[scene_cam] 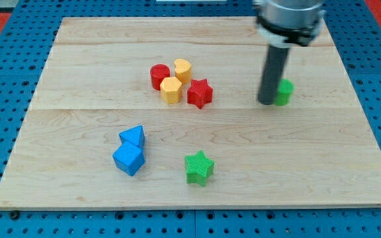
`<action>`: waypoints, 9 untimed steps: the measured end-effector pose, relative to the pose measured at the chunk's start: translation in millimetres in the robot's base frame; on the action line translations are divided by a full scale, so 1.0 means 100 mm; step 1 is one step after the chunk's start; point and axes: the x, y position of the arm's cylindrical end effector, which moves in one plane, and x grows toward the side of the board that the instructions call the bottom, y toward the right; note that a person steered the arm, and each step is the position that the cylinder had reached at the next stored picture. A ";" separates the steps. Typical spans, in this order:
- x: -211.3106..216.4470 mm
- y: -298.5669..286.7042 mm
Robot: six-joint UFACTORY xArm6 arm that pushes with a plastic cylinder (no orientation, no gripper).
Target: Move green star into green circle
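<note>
Resting at upper right, my tip (268,101) is touching the green circle (284,92), well apart from the lower-centre green star (199,168).

Green star (199,167): flat on the table, low in the view, slightly right of centre, standing alone. Green circle (284,92): upper right, partly hidden behind my rod, touching it. The two lie well apart.

The bench (197,142) is pale matt wood with visible grain; on it, the green star (199,168) looks smooth and matt.
</note>
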 end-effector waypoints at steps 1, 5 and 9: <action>-0.01 0.14; 0.40 0.41; 1.77 -1.62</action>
